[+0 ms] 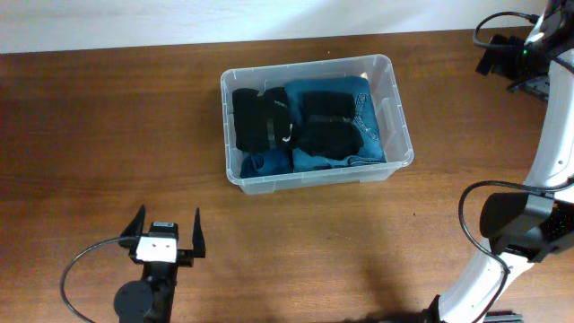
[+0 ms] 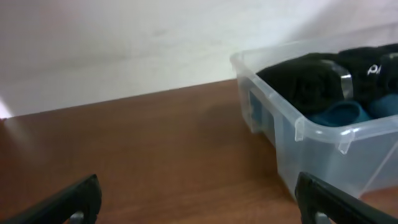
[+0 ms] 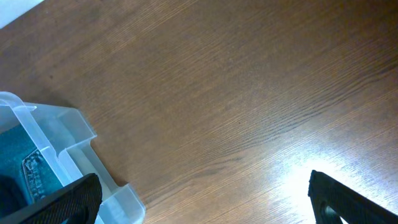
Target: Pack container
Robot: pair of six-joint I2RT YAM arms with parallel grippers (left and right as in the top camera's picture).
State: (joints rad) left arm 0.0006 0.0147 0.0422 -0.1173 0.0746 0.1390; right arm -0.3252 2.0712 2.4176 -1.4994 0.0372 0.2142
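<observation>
The container (image 1: 395, 100), a clear plastic bin, stands at the table's centre back. It holds black folded garments (image 1: 262, 117) and blue denim (image 1: 364, 108). My left gripper (image 1: 166, 231) is open and empty near the front left, well short of the bin. In the left wrist view its fingers (image 2: 198, 193) frame bare table, with the container (image 2: 273, 99) to the right and the black garments (image 2: 305, 78) inside. My right gripper (image 1: 491, 52) is open and empty at the far right back. In the right wrist view its fingers (image 3: 204, 186) are above the table beside the container's corner (image 3: 74, 134).
The wooden table (image 1: 108, 135) runs to a pale wall at the back. The right arm's white links and cables (image 1: 516, 233) stand along the right edge. The left arm's base (image 1: 136, 299) is at the front left.
</observation>
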